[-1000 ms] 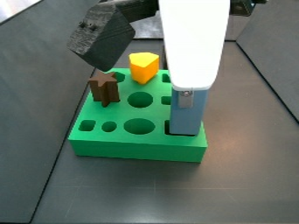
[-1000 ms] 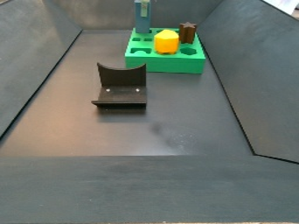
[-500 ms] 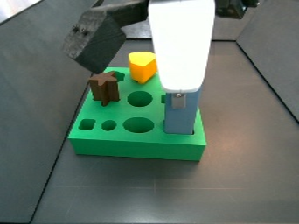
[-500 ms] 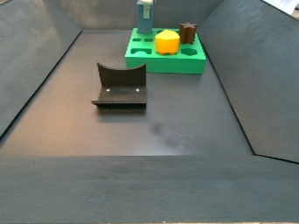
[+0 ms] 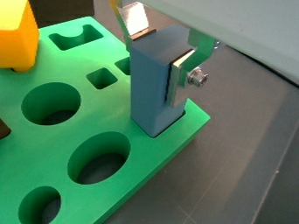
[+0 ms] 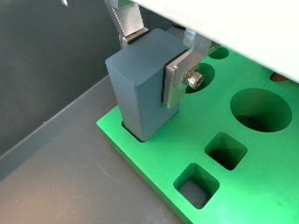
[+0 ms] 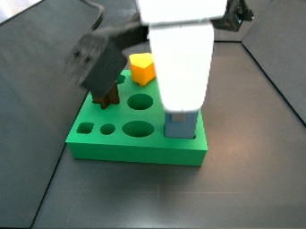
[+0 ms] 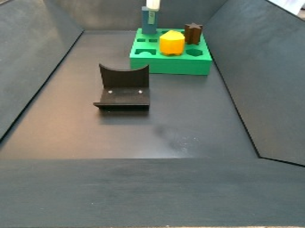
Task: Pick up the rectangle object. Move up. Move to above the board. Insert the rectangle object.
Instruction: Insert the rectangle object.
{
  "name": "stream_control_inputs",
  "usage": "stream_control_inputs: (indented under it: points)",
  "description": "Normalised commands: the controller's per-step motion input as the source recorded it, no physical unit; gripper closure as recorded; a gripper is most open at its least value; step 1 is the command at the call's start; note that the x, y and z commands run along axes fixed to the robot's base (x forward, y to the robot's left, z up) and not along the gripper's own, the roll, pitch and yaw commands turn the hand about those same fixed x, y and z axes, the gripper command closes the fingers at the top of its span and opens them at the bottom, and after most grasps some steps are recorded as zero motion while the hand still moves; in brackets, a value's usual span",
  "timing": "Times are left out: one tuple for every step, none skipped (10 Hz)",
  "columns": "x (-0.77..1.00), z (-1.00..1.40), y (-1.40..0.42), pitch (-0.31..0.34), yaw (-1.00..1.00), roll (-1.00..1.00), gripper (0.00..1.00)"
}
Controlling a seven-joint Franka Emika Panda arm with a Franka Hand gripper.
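Dark matte floor carries 1 glossy green board (image 5: 152, 179) with round and square holes; the gripper (image 6: 159, 54) clamps 1 slim blue-grey block (image 6: 140, 92) upright in it.

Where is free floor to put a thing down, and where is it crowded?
Free: the wide dark floor in front of the arch block. Crowded: the far end, where the gripper holds the rectangle object in the board, beside the yellow block.

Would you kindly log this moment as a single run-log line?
phase: insert | gripper: shut on rectangle object, above board corner | rectangle object: upright, lower end in hole | yellow block: on board
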Motion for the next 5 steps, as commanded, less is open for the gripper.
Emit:
stream_control_inputs:
  points:
    - [0.00,-0.46,-0.22,-0.019,0.06,0.44,1.00]
    - [0.00,-0.43,-0.23,-0.020,0.05,0.46,1.00]
    - [0.01,-0.55,-0.23,-0.043,0.07,0.38,1.00]
    - [0.06,-0.56,-0.17,-0.059,0.12,0.36,1.00]
    - [0.11,-0.64,-0.05,-0.076,0.15,0.20,1.00]
